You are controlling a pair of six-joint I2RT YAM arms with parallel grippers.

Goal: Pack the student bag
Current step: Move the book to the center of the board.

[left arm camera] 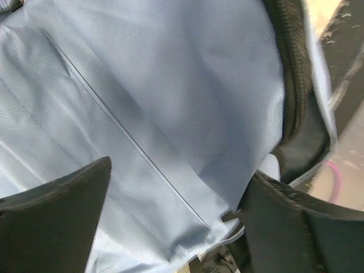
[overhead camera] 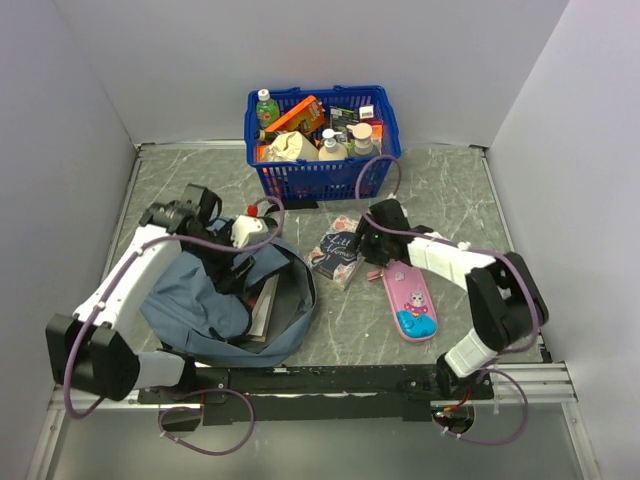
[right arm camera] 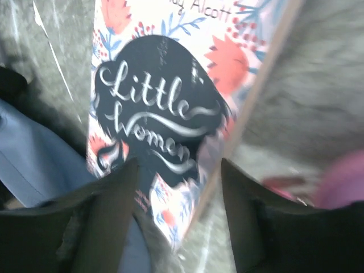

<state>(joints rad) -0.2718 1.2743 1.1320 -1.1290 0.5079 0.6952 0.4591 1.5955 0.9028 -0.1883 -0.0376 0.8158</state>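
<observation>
The student bag [overhead camera: 215, 295], soft grey-blue fabric, lies open at the left of the table with a flat book-like thing [overhead camera: 265, 305] in its mouth. My left gripper [overhead camera: 243, 240] is over the bag's upper rim. In the left wrist view the bag's fabric [left arm camera: 159, 96] fills the frame, and my left gripper [left arm camera: 176, 227] is open with a fold of fabric between its fingers. A "Little Women" book [overhead camera: 337, 256] lies at mid-table. My right gripper [overhead camera: 372, 247] is at the book's right edge. It is open [right arm camera: 179, 210] and straddles the corner of the book [right arm camera: 165, 108].
A blue plastic basket [overhead camera: 322, 175] with bottles and packets stands at the back centre. A pink pencil case [overhead camera: 410, 300] lies just right of the book, under the right arm. White walls close in the table on three sides.
</observation>
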